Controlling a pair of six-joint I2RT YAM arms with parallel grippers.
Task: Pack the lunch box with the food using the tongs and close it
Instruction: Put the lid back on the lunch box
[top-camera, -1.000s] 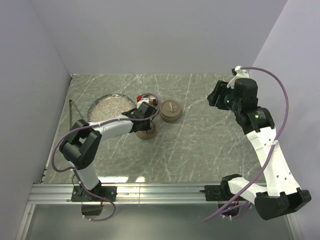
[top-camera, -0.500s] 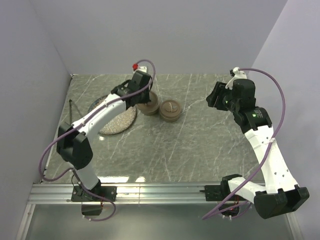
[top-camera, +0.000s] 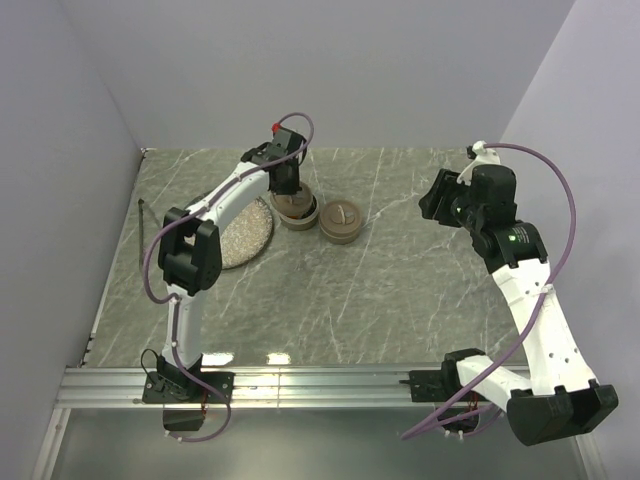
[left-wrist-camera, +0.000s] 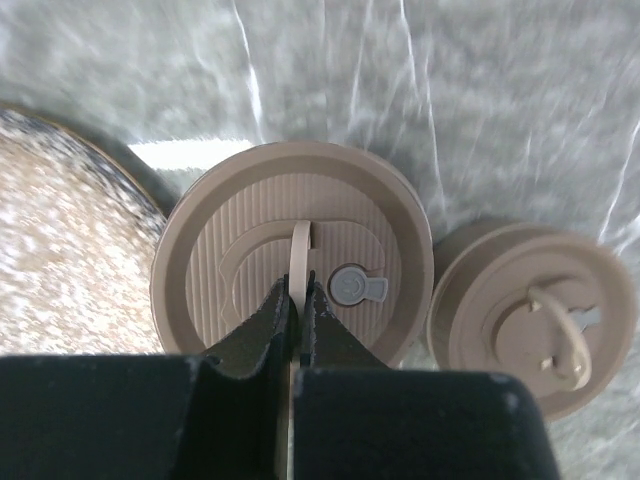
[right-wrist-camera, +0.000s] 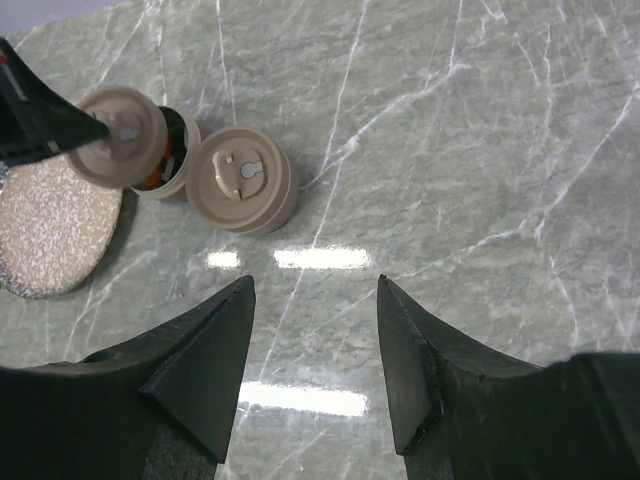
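My left gripper (top-camera: 288, 188) is shut on the thin upright strap handle of a round tan lid (left-wrist-camera: 295, 255). It holds that lid just over the open tin of the lunch box (right-wrist-camera: 172, 165); whether they touch I cannot tell. The lid (right-wrist-camera: 122, 135) sits shifted to one side, so orange food (right-wrist-camera: 153, 178) shows inside the tin. A second tan tin (top-camera: 341, 220), with its lid on, stands right beside it. The tongs (top-camera: 145, 222) lie by the left wall. My right gripper (right-wrist-camera: 315, 285) hangs open and empty over bare table at the right.
A speckled grey plate (top-camera: 245, 235) lies left of the tins, its top bare. The marble table (top-camera: 400, 290) is walled on the left, back and right. The closed tin (left-wrist-camera: 535, 315) nearly touches the one under the lid.
My left arm swung away from the near side of the plate towards the back, carrying the lid over the open tin. The right arm barely shifted.
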